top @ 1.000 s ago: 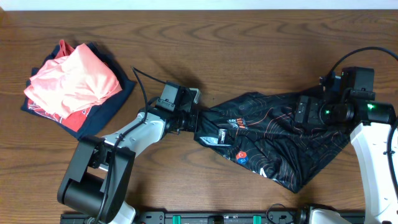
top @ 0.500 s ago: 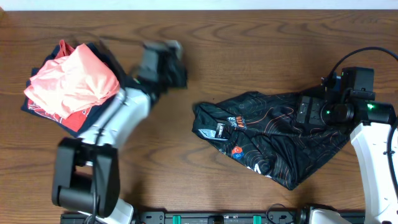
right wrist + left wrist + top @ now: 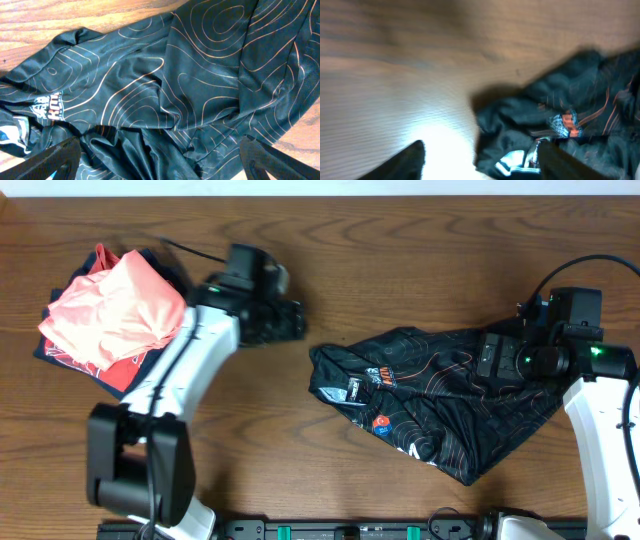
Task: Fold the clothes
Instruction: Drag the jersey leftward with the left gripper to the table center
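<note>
wooden table (image 3: 400,240), crumpled jersey (image 3: 440,400), left gripper (image 3: 288,320) motion-blurred

On the jersey (image 3: 200,75), my right wrist camera shows white lettering (image 3: 50,109) at the left of the frame, but I cannot read it with certainty. Overhead, near the jersey's left end, I see an orange-and-white mark (image 3: 385,378), a white label (image 3: 354,392) and a round red-and-blue badge (image 3: 383,426), all too small to read. My left wrist view is too blurred to read.
</note>
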Controlling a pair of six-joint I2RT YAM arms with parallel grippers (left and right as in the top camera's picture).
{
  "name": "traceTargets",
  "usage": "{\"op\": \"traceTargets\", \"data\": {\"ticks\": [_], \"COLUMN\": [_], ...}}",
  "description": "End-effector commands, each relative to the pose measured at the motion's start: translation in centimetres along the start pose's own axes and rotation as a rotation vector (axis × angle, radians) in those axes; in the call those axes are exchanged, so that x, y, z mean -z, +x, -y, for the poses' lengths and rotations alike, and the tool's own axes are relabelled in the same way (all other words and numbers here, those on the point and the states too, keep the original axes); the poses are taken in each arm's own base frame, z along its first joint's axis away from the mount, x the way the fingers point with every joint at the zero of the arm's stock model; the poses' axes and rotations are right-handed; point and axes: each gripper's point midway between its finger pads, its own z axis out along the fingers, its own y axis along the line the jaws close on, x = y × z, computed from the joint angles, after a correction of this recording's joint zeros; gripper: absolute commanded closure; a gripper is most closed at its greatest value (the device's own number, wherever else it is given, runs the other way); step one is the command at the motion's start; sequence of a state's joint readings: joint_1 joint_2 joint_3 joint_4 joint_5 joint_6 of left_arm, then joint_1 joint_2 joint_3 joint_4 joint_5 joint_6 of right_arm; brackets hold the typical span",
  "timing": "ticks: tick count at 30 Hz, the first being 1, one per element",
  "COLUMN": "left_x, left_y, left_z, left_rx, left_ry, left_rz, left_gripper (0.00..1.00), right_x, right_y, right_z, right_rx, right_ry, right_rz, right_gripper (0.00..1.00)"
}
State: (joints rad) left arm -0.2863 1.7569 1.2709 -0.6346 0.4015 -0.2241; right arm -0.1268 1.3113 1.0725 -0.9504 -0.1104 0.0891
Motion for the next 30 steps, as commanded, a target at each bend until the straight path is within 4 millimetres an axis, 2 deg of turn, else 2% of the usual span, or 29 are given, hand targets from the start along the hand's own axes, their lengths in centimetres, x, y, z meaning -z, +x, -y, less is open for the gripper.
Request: {"op": "traceTargets", "data": {"ticks": [1, 8, 10, 11, 12, 13, 16, 18, 22, 25, 26, 28, 30], "left_x": [-3.7, -9.6, -10.5, -10.8, -10.9, -10.7, -8.9, -6.5, 0.4, 4.5, 5.5, 5.9, 5.4], "left_y": [2.9, 5.9, 5.8, 5.5, 4.8, 4.0, -0.4, -4.7, -13.2, -16.8, -17.3, -16.9, -15.3], "left_z": [0.7, 1.7, 2.0, 2.2, 2.5, 2.8, 2.7, 1.6, -1.0, -3.1, -3.6, -4.2, -4.7], "left_rx": [-0.033, -0.094, -0.111, -0.12, -0.129, -0.136, -0.144, -0.126, -0.043, 0.024, 0.037, 0.059, 0.088], "left_ry": [0.007, 0.001, 0.008, 0.015, 0.025, 0.036, 0.015, -0.038, -0.071, -0.076, -0.069, -0.042, -0.033], "left_rz": [-0.106, -0.215, -0.207, -0.191, -0.165, -0.135, -0.007, 0.111, 0.326, 0.423, 0.432, 0.406, 0.336], "left_gripper": [0.2, 0.22, 0.46, 0.81, 0.94, 0.94, 0.94, 0.94, 0.94, 0.94, 0.88, 0.42, 0.04], "right_x": [0.6, 0.6, 0.6, 0.6, 0.6, 0.6, 0.6, 0.6, 0.6, 0.6, 0.6, 0.6, 0.6], "right_y": [-0.3, -0.2, -0.1, -0.2, -0.2, -0.2, -0.2, -0.2, -0.2, -0.2, -0.2, -0.3, -0.3], "right_z": [0.3, 0.3, 0.3, 0.3, 0.3, 0.3, 0.3, 0.3, 0.3, 0.3, 0.3, 0.3, 0.3], "right_rx": [0.008, 0.007, 0.007, 0.007, 0.007, 0.007, 0.007, 0.007, 0.007, 0.007, 0.007, 0.007, 0.007], "right_ry": [0.011, 0.012, 0.011, 0.012, 0.012, 0.012, 0.012, 0.012, 0.012, 0.012, 0.011, 0.011, 0.011], "right_rz": [0.017, 0.01, 0.01, 0.01, 0.011, 0.011, 0.01, 0.011, 0.011, 0.012, 0.013, 0.015, 0.015], "right_gripper": [0.01, 0.01, 0.01, 0.01, 0.01, 0.01, 0.01, 0.01, 0.01, 0.01, 0.01, 0.01, 0.01]}}
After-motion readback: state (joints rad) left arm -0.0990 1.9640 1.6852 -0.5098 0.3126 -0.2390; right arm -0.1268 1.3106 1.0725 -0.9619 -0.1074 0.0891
